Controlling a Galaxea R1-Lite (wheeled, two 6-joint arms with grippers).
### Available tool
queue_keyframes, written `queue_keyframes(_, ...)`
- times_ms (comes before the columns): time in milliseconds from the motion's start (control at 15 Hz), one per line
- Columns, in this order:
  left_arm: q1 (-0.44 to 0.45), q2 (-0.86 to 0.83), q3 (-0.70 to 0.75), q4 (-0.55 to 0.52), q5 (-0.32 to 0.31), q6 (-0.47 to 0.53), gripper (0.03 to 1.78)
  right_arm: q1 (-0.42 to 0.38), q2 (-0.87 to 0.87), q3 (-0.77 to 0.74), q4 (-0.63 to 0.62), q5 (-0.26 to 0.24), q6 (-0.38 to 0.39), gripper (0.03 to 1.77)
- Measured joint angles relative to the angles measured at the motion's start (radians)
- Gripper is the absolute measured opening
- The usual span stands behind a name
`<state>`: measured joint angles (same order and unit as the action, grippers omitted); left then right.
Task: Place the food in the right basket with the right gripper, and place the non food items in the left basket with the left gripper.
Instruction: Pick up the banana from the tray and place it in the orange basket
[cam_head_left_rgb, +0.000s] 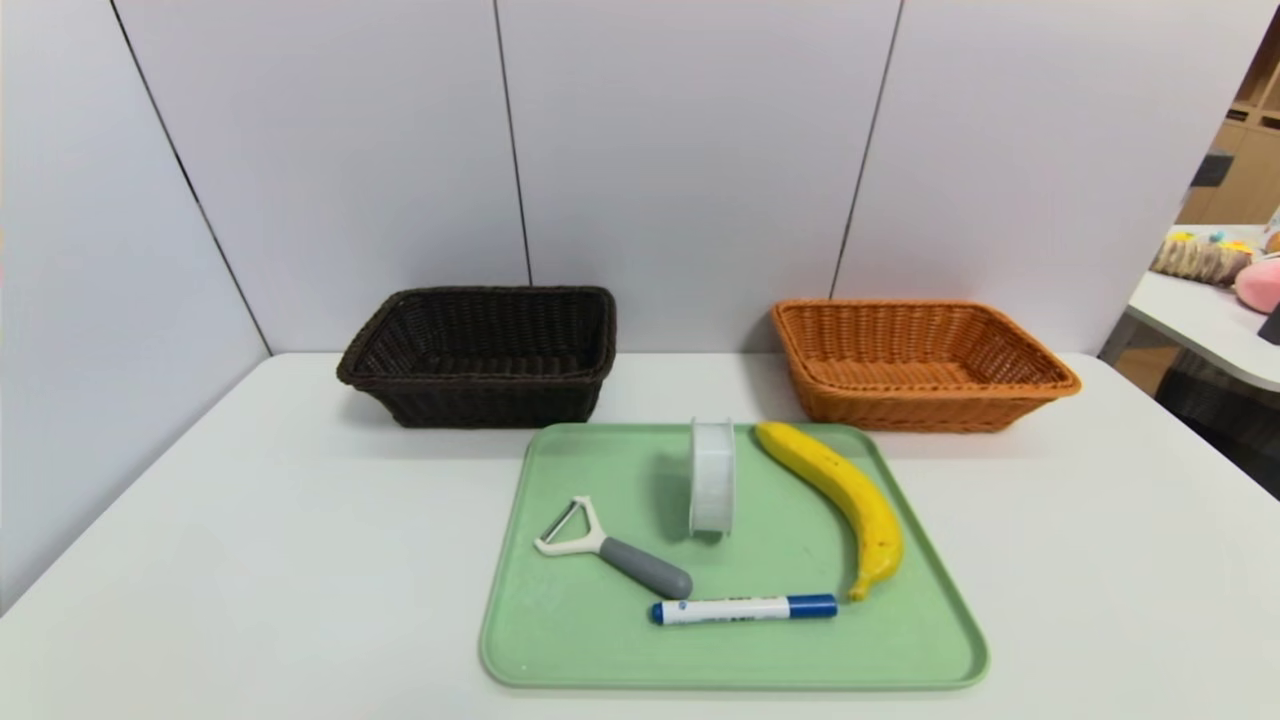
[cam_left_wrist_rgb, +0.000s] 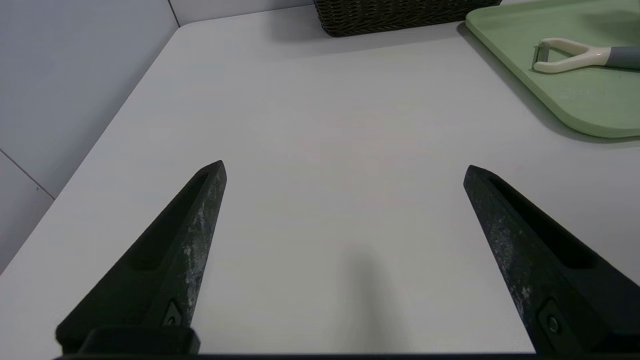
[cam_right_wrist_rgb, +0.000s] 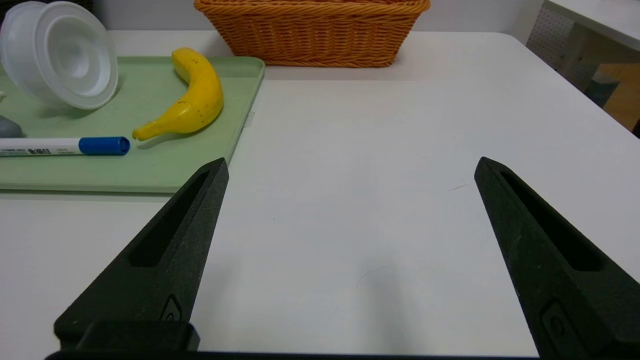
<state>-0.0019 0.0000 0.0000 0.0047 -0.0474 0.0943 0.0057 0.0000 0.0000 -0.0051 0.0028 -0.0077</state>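
On a green tray (cam_head_left_rgb: 560, 650) lie a yellow banana (cam_head_left_rgb: 845, 495) (cam_right_wrist_rgb: 197, 97), a blue-capped white marker (cam_head_left_rgb: 745, 609) (cam_right_wrist_rgb: 60, 146), a white peeler with a grey handle (cam_head_left_rgb: 610, 552) (cam_left_wrist_rgb: 575, 54) and a round white plastic item (cam_head_left_rgb: 712, 476) (cam_right_wrist_rgb: 62, 55) standing on edge. Behind the tray stand a dark brown basket (cam_head_left_rgb: 480, 405) (cam_left_wrist_rgb: 400, 15) on the left and an orange basket (cam_head_left_rgb: 915, 410) (cam_right_wrist_rgb: 312, 35) on the right. My left gripper (cam_left_wrist_rgb: 345, 172) hovers open over bare table left of the tray. My right gripper (cam_right_wrist_rgb: 350, 167) hovers open over bare table right of the tray. Neither arm shows in the head view.
The white table (cam_head_left_rgb: 250, 560) has grey wall panels (cam_head_left_rgb: 690, 150) behind it and to its left. Another table with soft toys (cam_head_left_rgb: 1215, 265) stands off to the far right, past the table's right edge.
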Motion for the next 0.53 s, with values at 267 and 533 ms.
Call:
queue_keyframes(267,0.001,0.000,0.000,0.000,0.000,-0.003,1.69,0.000,0.000,0.000,0.001,0.000,-0.003,1.70)
queue_keyframes(533,0.001,0.000,0.000,0.001,0.000,0.001,1.69,0.000,0.002,-0.007,0.023,0.000,-0.007,1.70)
